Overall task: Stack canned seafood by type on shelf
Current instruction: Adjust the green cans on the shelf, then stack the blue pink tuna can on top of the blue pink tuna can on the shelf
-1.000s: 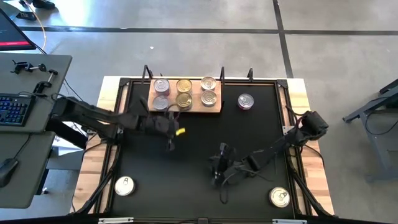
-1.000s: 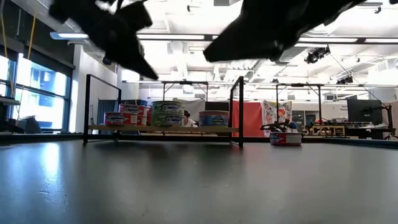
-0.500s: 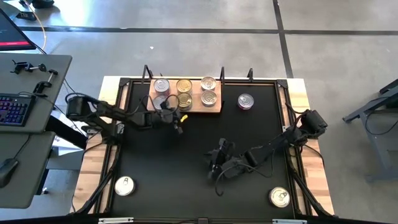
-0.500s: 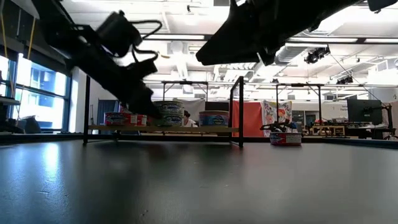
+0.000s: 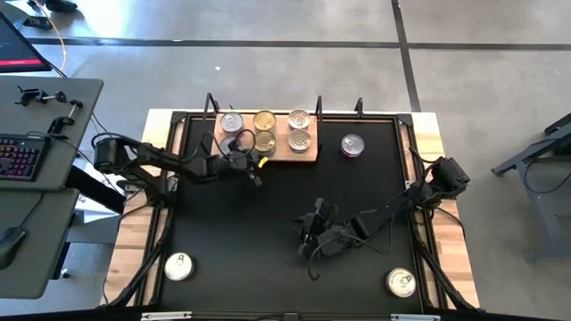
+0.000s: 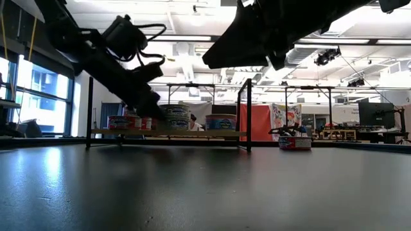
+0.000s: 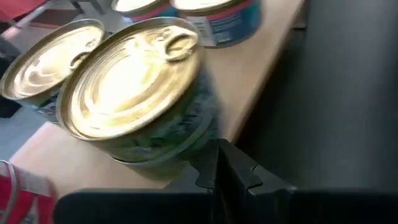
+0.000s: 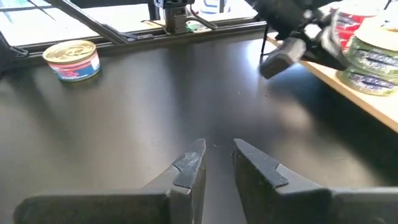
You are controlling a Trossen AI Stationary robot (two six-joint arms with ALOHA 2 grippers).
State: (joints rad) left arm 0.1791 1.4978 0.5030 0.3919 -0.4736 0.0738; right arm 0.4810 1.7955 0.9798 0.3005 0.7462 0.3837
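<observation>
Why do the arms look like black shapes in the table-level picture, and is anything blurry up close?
Low view: bright ceiling lights behind turn both arms into silhouettes. Left wrist view: the gold-lidded can is soft and smeared, its lid glaring. Right wrist view: the black mat carries a dull sheen.

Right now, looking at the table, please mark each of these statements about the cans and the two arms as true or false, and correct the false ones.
1. The left gripper is closed, at the front edge of the shelf. True.
2. The right gripper holds a can. False: nothing is between its fingers; it hangs above the bare black mat.
3. One can stands on the mat just right of the shelf. True.
4. All cans are already on the shelf. False: besides that one, two more sit on the mat, near the front left corner and the front right corner.
5. The can nearest the left gripper has a gold lid. True.
</observation>
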